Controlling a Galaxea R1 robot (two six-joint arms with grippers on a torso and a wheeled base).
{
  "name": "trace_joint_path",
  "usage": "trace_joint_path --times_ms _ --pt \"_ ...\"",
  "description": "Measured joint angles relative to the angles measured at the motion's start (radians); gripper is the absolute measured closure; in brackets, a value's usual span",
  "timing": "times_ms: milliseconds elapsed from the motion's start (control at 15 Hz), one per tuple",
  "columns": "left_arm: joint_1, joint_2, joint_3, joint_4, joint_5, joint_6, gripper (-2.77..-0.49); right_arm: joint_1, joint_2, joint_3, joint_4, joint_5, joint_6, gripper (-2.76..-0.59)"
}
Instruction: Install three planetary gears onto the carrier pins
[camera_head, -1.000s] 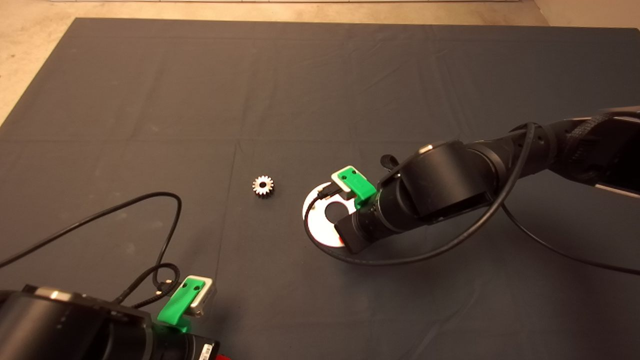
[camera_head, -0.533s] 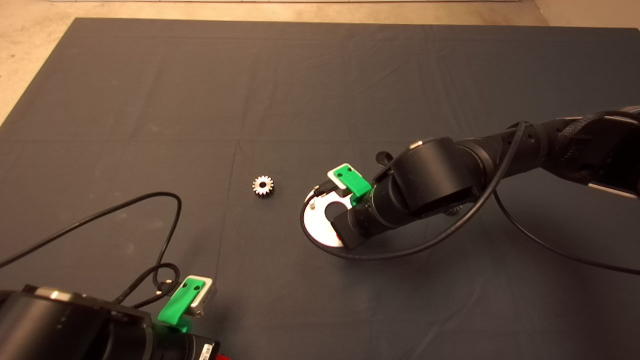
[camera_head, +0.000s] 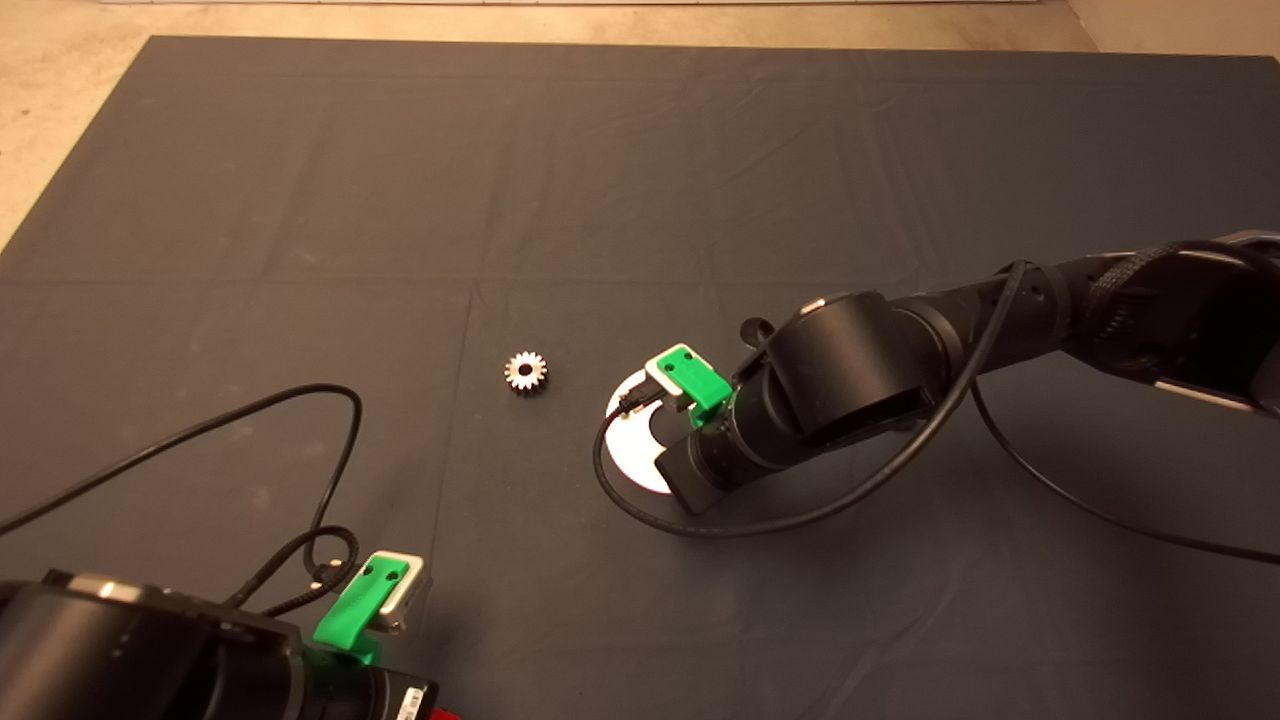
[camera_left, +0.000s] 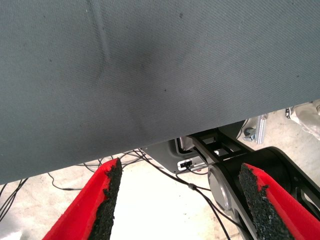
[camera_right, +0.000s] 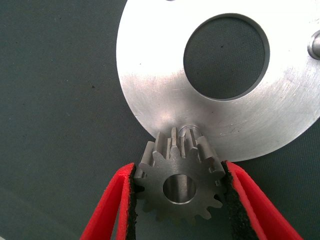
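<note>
One planetary gear (camera_right: 159, 176), silvery with pointed teeth, is held upright-faced between the pads of my right gripper (camera_right: 180, 167), which is shut on it. It hangs at the rim of the flat silver disc (camera_right: 165, 100), right over one carrier pin (camera_right: 189, 129) whose top peeks out past the gear's teeth. A second pin (camera_right: 316, 44) stands at the disc's edge. In the head view my right arm covers most of the disc (camera_head: 630, 452). Another gear (camera_head: 525, 373) lies flat on the mat, left of the disc. My left gripper (camera_left: 180, 165) is open and parked at the lower left (camera_head: 372, 598).
A black cable (camera_head: 330, 400) loops over the mat near the left arm, and the right arm's cable (camera_head: 640, 505) curves around the disc's near side. Beige floor (camera_head: 50, 110) borders the mat at the far and left edges.
My right arm has shifted down and slightly left over the disc, covering more of it. The loose gear and the left arm have not moved.
</note>
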Motion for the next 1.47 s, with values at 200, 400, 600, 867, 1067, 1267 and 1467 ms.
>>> trace_joint_path --times_ms 200,400,600,867,1067,1267,1467 --pt "0.000 0.000 0.000 0.000 0.000 0.000 -1.63 0.000 0.001 -0.002 0.000 -0.001 -0.008 -0.98" --pt "0.000 0.000 0.000 0.000 0.000 0.000 -1.63 0.000 0.003 -0.005 0.000 -0.002 -0.030 -0.98" --pt "0.000 -0.002 0.000 0.000 -0.001 0.000 -1.63 0.001 0.005 -0.009 0.001 -0.001 -0.045 -0.98" --pt "0.000 -0.005 0.000 0.000 -0.001 0.000 -1.63 0.003 0.009 -0.017 0.008 -0.003 -0.059 -0.98" --pt "0.000 -0.005 0.000 0.000 -0.001 0.000 -1.63 0.006 0.009 -0.021 0.011 0.000 -0.067 -0.98" --pt "0.000 -0.005 0.000 0.000 -0.001 0.000 -1.63 0.006 0.011 -0.024 0.011 0.001 -0.075 -0.98" --pt "0.000 -0.005 0.000 0.000 -0.001 0.000 -1.63 0.007 0.011 -0.028 0.013 0.003 -0.082 -0.98"
